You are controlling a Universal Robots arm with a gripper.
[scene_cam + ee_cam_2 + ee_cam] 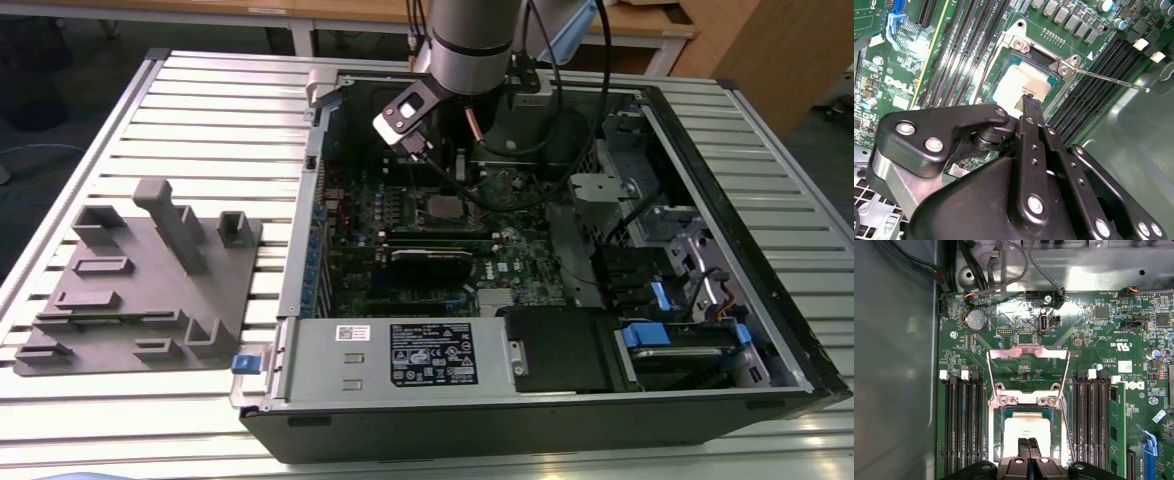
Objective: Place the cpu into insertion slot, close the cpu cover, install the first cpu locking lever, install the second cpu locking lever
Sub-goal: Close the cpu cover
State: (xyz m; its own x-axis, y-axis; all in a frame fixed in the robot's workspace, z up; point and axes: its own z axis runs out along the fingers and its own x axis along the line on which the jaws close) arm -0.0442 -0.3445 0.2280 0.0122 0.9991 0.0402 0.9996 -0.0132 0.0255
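The cpu lies flat in the insertion slot, its pale metal top showing. The same cpu is seen in the second wrist view inside the socket's silvery rim. My gripper is shut, with its two dark fingertips pressed together directly over the cpu's near edge. The cpu cover stands swung open on its hinge beyond the socket. Two thin wire levers are raised, one on each side; one lever sticks out over the memory slots. In the exterior view the arm hangs over the insertion slot.
Black memory slots flank the socket, and a green memory stick stands in one. The case's metal walls enclose the board. A power supply sits at the case front. A grey fixture lies on the slatted table.
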